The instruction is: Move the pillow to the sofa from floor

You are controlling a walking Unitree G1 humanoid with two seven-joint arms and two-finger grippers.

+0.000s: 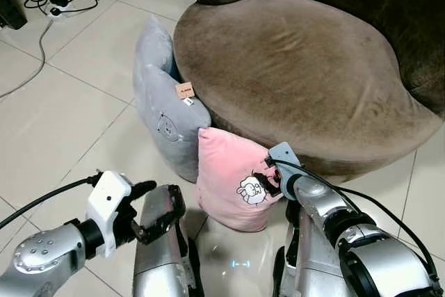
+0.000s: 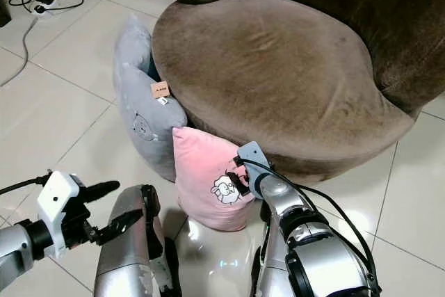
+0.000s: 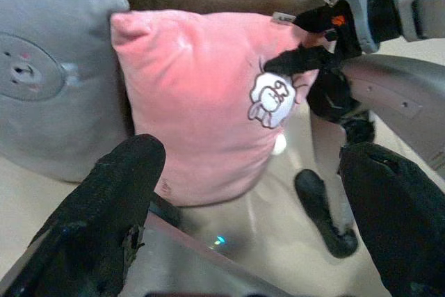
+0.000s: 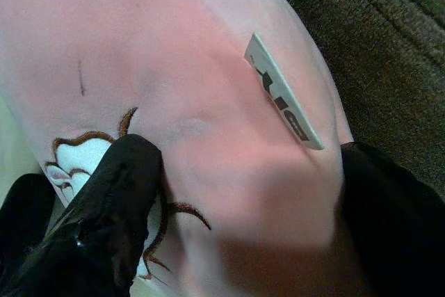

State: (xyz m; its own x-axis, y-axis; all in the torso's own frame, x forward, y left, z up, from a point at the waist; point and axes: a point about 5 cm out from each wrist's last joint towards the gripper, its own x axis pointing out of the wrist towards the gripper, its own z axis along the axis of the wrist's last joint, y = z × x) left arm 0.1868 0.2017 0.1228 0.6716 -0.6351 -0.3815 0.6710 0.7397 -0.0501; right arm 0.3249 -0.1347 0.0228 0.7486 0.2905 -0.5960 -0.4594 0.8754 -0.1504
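Note:
The pink pillow (image 1: 229,172) with a white sheep print stands on the tiled floor, leaning against the front of the brown sofa (image 1: 299,67). My right gripper (image 1: 270,175) is at the pillow's upper right corner, open. One finger (image 4: 118,193) touches the printed face and the other finger (image 4: 393,206) sits behind the edge by the sofa, with the pillow's white label (image 4: 281,95) between them. My left gripper (image 1: 156,203) is open, low and to the left of the pillow, apart from it, with its fingers (image 3: 104,206) pointing toward the pillow (image 3: 201,102).
A grey pillow (image 1: 163,109) leans against the sofa just left of the pink one, touching it. Cables and a power strip (image 1: 55,5) lie on the tiled floor (image 1: 62,116) at the far left. My silver legs (image 1: 160,262) stand close below the pillow.

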